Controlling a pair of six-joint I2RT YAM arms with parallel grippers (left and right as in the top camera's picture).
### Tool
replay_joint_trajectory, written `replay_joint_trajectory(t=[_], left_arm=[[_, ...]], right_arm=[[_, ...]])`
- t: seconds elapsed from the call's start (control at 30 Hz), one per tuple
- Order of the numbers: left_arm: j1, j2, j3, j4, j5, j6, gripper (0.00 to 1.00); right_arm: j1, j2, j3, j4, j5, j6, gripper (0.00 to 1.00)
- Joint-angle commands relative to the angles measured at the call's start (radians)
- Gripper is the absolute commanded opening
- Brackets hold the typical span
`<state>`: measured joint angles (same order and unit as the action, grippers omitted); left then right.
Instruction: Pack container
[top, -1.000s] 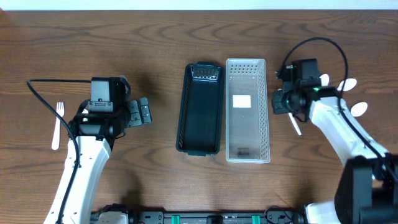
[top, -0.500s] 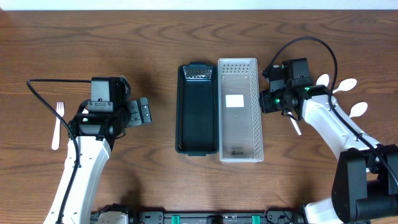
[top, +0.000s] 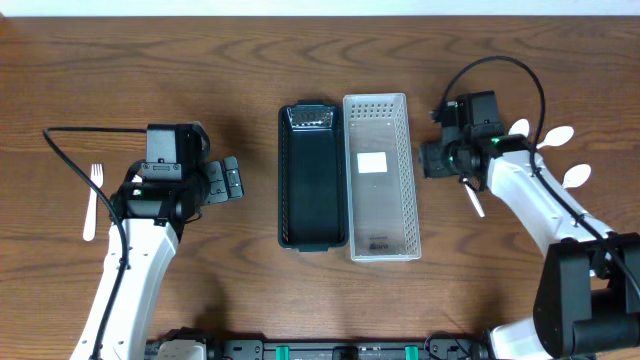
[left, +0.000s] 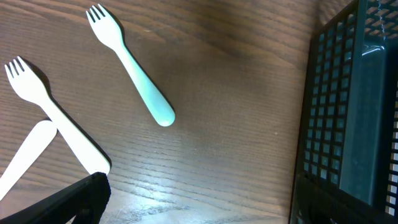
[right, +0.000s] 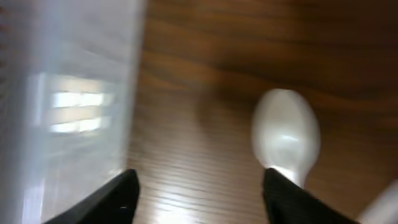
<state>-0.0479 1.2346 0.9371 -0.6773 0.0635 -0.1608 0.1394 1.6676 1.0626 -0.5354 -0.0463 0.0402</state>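
Clear container (top: 382, 175) lies just ahead of the right pincer (top: 432, 160), with the black container (top: 313, 175) touching its far side. Right and left pincer (top: 232, 180) both stand apart, empty; a spoon (right: 286, 137) lies beside the right.

Centre: left bin (top: 313, 175) and right bin (top: 380, 178) on the table (top: 200, 60), side by side, long walls touching, the right bin reaching slightly nearer
Far left: lone fork (top: 93, 200) on the table, well apart from the bins, tines toward the far side
Left wrist view: free fork (left: 130, 65) and second fork (left: 56, 121) on the table, apart from the left bin's wall; a handle (left: 25, 155) touches the second fork
Right: spoons (top: 560, 135) on the table, well right of the right bin; a utensil handle (top: 476, 203) lies between them and that bin
Right wrist view: spoon bowl (right: 286, 135) right of the bin wall, not touching
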Motion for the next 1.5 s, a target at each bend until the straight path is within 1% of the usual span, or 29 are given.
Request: replay_joint_trajectory(t=[0.0, 0.1, 0.17, 0.27, 0.4, 0.53, 0.77, 0.9, 1.0, 1.13, 1.23, 1.3, 1.43, 1.47], left_arm=[[-0.003, 0.000, 0.013, -0.003, -0.012, -0.005, 0.98], [-0.003, 0.000, 0.013, -0.003, -0.012, -0.005, 0.98], [-0.003, 0.000, 0.013, -0.003, -0.012, -0.005, 0.98], [-0.003, 0.000, 0.013, -0.003, -0.012, -0.005, 0.98], [-0.003, 0.000, 0.013, -0.003, -0.012, -0.005, 0.98], [-0.003, 0.000, 0.013, -0.003, -0.011, -0.005, 0.98], [-0.003, 0.000, 0.013, -0.003, -0.012, -0.005, 0.98], [-0.003, 0.000, 0.013, -0.003, -0.012, -0.005, 0.98], [-0.003, 0.000, 0.013, -0.003, -0.012, -0.005, 0.98], [-0.003, 0.000, 0.013, -0.003, -0.012, -0.005, 0.98], [-0.003, 0.000, 0.013, -0.003, -0.012, -0.005, 0.98], [-0.003, 0.000, 0.013, -0.003, -0.012, -0.005, 0.98], [-0.003, 0.000, 0.013, -0.003, -0.012, -0.005, 0.98], [-0.003, 0.000, 0.013, -0.003, -0.012, -0.005, 0.98]], right_arm=[[-0.026, -0.062, 0.108, -0.035, 0.211, 0.011, 0.75], [-0.046, -0.077, 0.203, -0.119, 0.215, 0.011, 0.84], [-0.055, -0.076, 0.246, -0.195, 0.194, -0.017, 0.89], [-0.058, -0.068, 0.247, -0.270, 0.189, -0.076, 0.99], [-0.072, -0.017, 0.200, -0.287, 0.188, -0.126, 0.99], [-0.076, 0.059, 0.161, -0.261, 0.188, -0.128, 0.99], [-0.075, 0.217, 0.160, -0.208, 0.188, -0.128, 0.99], [-0.075, 0.263, 0.160, -0.188, 0.179, -0.128, 0.94], [-0.075, 0.289, 0.160, -0.172, 0.159, -0.127, 0.86], [-0.075, 0.336, 0.160, -0.162, 0.122, -0.124, 0.83], [-0.075, 0.366, 0.160, -0.164, 0.114, -0.123, 0.74], [-0.075, 0.378, 0.160, -0.164, 0.113, -0.119, 0.65], [-0.075, 0.380, 0.160, -0.164, 0.113, -0.097, 0.54], [-0.075, 0.380, 0.160, -0.164, 0.113, -0.097, 0.49]])
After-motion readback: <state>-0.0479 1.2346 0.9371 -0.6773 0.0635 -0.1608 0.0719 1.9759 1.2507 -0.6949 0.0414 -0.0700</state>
